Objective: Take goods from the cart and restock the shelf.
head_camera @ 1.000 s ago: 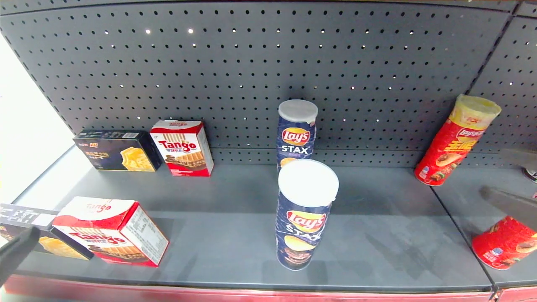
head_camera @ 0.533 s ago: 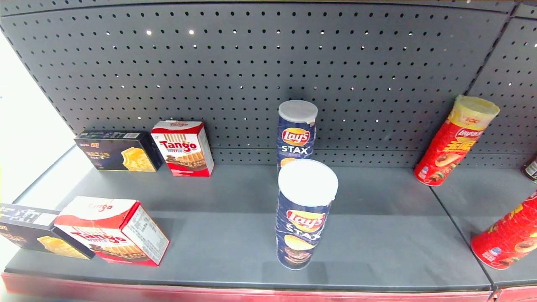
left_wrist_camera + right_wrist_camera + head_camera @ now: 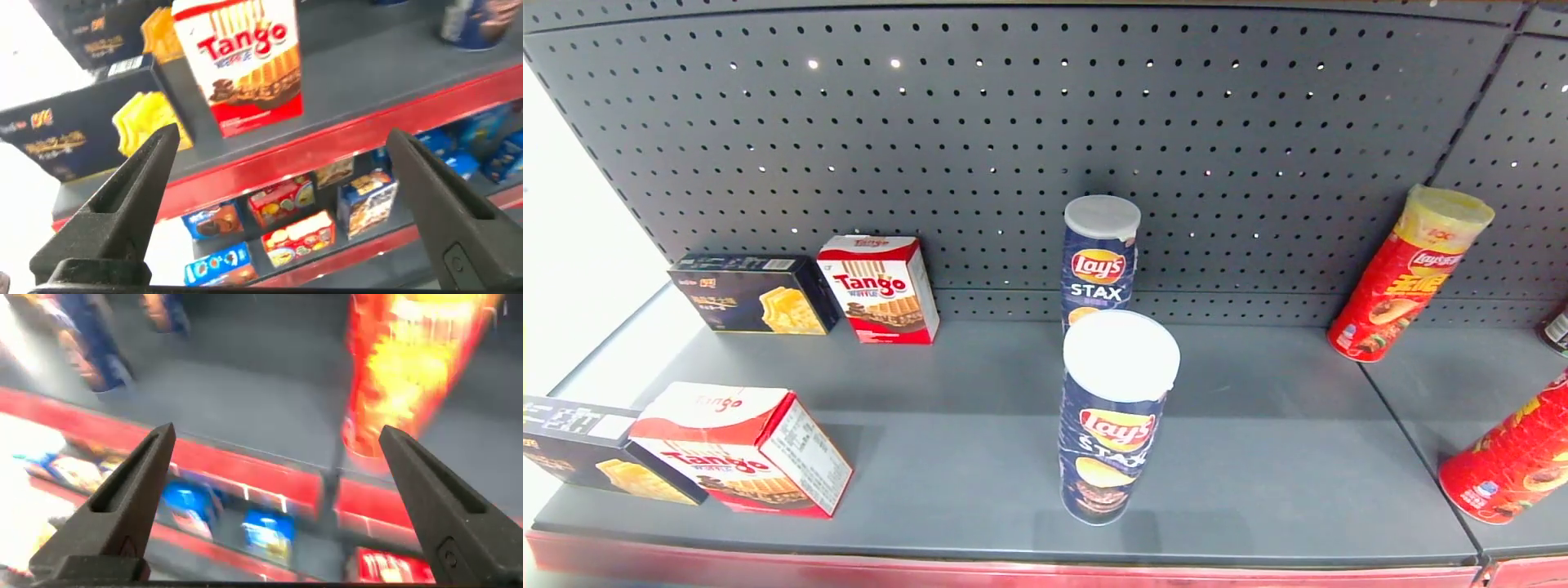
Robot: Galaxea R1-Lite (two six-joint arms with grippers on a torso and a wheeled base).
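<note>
Shelf [image 3: 1258, 457] of dark grey metal with a red front edge carries the goods in two rows. Nearest, in front of that edge, the left gripper [image 3: 282, 137] has its black fingers spread wide apart with nothing between them. Past it, small blue and red packets [image 3: 286, 224] lie on a lower tier. The right gripper [image 3: 278, 431] is likewise spread apart and holds nothing, before the same red edge.

Seen from the head, the front row has a dark blue crisp tube with a white lid [image 3: 1115, 425] standing upright at 6 o'clock. A red-and-white wafer box [image 3: 743, 449] sits at 8 o'clock, with a black box bearing a yellow picture [image 3: 580, 453] just beside it towards 9. A red crisp tube [image 3: 1507, 465] at 4 o'clock is cut by the picture's edge.

In the back row a second dark blue tube [image 3: 1098, 257] stands at 12 o'clock, directly behind the first. A second wafer box [image 3: 882, 287] is at 11, a second black box [image 3: 756, 294] just beside it at 10, and a red tube with a yellow lid [image 3: 1413, 273] at 2. Behind all rises a dark grey perforated back panel [image 3: 1013, 122].
</note>
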